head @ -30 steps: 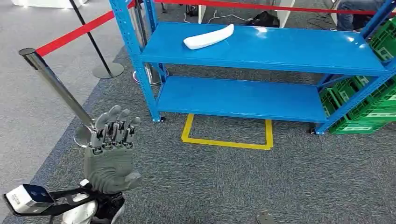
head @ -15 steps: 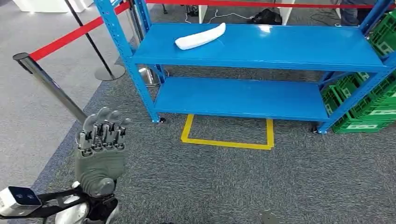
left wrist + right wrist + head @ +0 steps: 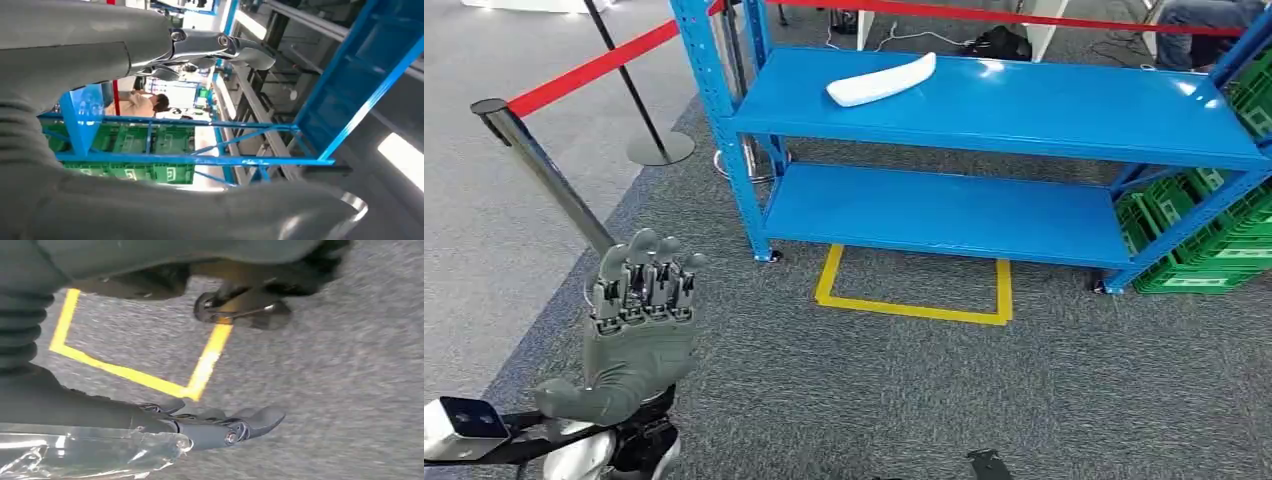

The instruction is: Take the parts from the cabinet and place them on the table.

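The white part (image 3: 881, 80) is lying on the blue cabinet (image 3: 1024, 100) top shelf, well apart from the left robot hand (image 3: 639, 330), which is hovering spread wide, holding nothing. The part is looking light, rigid and smooth, so I'd be gripping mid-length. The right robot hand (image 3: 220, 427) is hanging empty, fingers apart.

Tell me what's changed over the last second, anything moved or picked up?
Mostly the camera swayed, so the whole scene shifted. The raised left hand turned a little, thumb now sticking out sideways, and holds nothing. The white part lies untouched on the blue cabinet's top shelf.
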You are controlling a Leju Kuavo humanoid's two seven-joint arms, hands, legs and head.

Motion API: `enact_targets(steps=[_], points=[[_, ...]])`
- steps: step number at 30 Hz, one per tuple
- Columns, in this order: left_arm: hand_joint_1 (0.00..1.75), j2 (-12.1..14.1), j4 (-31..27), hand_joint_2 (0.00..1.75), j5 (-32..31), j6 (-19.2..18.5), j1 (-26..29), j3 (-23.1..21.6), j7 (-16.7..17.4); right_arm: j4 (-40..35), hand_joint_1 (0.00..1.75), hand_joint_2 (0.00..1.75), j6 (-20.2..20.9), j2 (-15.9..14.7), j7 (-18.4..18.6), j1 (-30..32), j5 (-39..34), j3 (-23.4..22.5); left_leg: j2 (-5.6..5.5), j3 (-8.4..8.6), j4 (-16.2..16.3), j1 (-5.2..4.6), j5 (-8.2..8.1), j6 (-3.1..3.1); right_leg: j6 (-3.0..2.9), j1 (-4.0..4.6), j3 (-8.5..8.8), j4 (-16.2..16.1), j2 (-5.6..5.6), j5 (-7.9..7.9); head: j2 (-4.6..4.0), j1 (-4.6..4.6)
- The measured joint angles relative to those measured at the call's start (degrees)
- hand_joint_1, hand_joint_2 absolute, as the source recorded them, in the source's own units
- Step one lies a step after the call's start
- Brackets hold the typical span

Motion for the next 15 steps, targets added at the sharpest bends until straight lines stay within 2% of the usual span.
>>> enact_targets(steps=[1, 3, 4, 8, 9, 10, 12, 13, 14, 15], points=[[0.0, -0.02, 0.0, 0.0, 0.18, 0.0, 0.03, 0.17, 0.0, 0.0, 0.0, 0.0, -0.4, 0.0, 0.93, -0.01, -0.05, -0.04, -0.17, 0.2, 0.0, -0.01, -0.1, -0.07, -0.15, 0.01, 1.69, -3.84, 0.0, 2.57, 0.0, 0.0], [0.0, -0.09, 0.0, 0.0, 0.16, -0.02, 0.1, 0.52, 0.0, 0.0, 0.0, 0.0, -1.21, 0.0, 2.5, -0.11, -0.09, -0.04, -0.27, 0.77, 0.01, 0.0, -0.44, -0.43, -0.46, -0.02, 7.03, -14.91, 0.01, 7.93, 0.0, 0.04], [0.0, -0.09, 0.0, 0.0, 0.09, -0.02, 0.12, 0.61, 0.0, 0.0, 0.0, 0.0, -1.43, 0.0, 3.04, -0.23, -0.09, -0.04, -0.28, 0.75, 0.1, -0.38, -0.58, -0.73, -0.5, 0.18, 8.17, -16.78, 0.11, 6.99, 0.0, 0.0], [0.0, -0.09, 0.02, 0.0, -0.17, 0.06, 0.17, 0.85, 0.0, 0.0, 0.0, 0.0, -1.91, 0.0, 3.63, -0.09, -0.11, -0.09, -0.35, 0.7, -0.17, -0.18, -0.3, -1.85, -1.68, 0.37, 8.06, -17.28, 0.29, 7.45, 0.0, -0.09], [0.0, -0.09, 0.0, 0.0, -0.46, 0.31, 0.17, 0.9, 0.0, 0.0, 0.0, 0.0, -1.91, 0.02, 3.81, -0.17, -0.11, -0.09, -0.27, 0.59, 0.03, -0.13, -0.77, -2.25, -2.05, -0.02, 8.2, -17.54, 0.24, 7.68, 0.0, -0.04], [0.0, -0.09, 0.02, 0.0, -0.48, 0.55, 0.17, 0.9, 0.0, 0.0, 0.0, 0.0, -2.04, 0.02, 4.05, -0.25, -0.11, -0.09, -0.19, -0.15, 1.72, -0.18, -2.15, -2.55, -2.36, -0.09, 8.2, -17.55, 0.22, 7.65, 0.0, -0.33], [0.0, -0.09, 0.04, 0.0, -0.78, 1.42, 0.19, 0.94, 0.0, 0.0, 0.0, 0.0, -2.36, 0.02, 4.98, -0.26, -0.15, -0.09, -0.17, -4.54, 10.91, -0.02, -6.81, -3.03, -2.64, -0.11, 8.14, -17.55, 0.03, 7.62, 0.0, -0.57], [0.0, -0.09, 0.11, 0.0, -1.16, 1.93, 0.21, 1.03, 0.02, 0.0, 0.0, 0.0, -2.72, 0.02, 5.65, -0.18, -0.26, -0.11, -0.16, -6.98, 15.76, -0.02, -8.53, -3.13, -2.65, -0.11, 8.11, -17.55, -0.08, 7.62, 0.0, -0.55], [0.0, -0.09, 0.18, 0.0, -1.64, 2.56, 0.23, 1.11, 0.26, 0.0, 0.0, 0.0, -3.06, 0.02, 6.33, -0.15, -0.46, -0.13, -0.16, -8.39, 18.3, -0.01, -8.84, -3.2, -2.64, -0.11, 8.12, -17.55, -0.14, 7.61, 0.0, -0.57], [0.0, -0.09, 0.24, 0.0, -1.97, 3.11, 0.23, 1.18, 0.77, 0.0, 0.0, 0.0, -3.24, 0.02, 6.78, -0.16, -0.66, -0.18, -0.15, -8.37, 17.95, 0.04, -7.71, -3.18, -2.64, -0.13, 8.16, -17.55, -0.13, 7.61, 0.0, -0.55]])
